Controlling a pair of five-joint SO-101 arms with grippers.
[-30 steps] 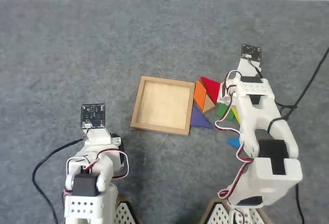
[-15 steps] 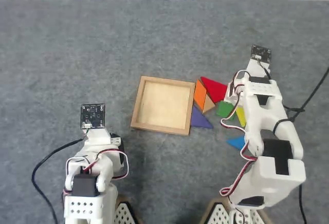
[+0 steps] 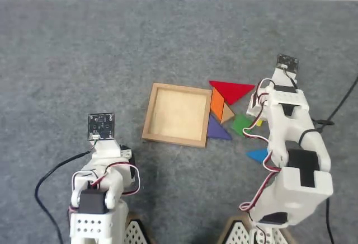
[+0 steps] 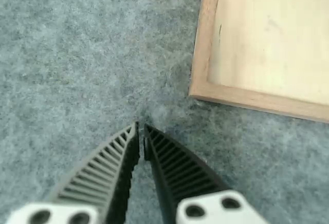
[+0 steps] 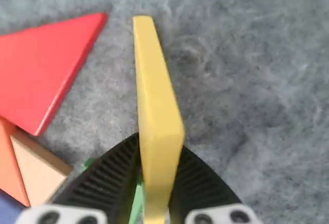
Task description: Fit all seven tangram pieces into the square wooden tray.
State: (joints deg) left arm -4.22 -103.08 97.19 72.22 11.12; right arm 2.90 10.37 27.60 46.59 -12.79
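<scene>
The square wooden tray [image 3: 179,114] lies mid-table with nothing in it. To its right sit a red triangle [image 3: 230,90], an orange piece [image 3: 217,103], a tan triangle [image 3: 226,112], a purple triangle [image 3: 217,129], a green piece [image 3: 241,123] and a blue piece [image 3: 258,154]. My right gripper [image 5: 157,144] is shut on a yellow piece [image 5: 154,111] held on edge, just past the red triangle [image 5: 46,64]. My left gripper [image 4: 140,127] is shut on nothing over the carpet near the tray's corner [image 4: 203,88].
Grey carpet covers the whole table. The left arm [image 3: 100,182] sits folded at the front left, well short of the tray. The right arm [image 3: 288,137] stretches along the right side of the pieces. Open carpet lies behind and left of the tray.
The right arm has swung to the right and slightly nearer, uncovering the whole red triangle. The yellow piece has gone with its gripper. The left arm has not moved.
</scene>
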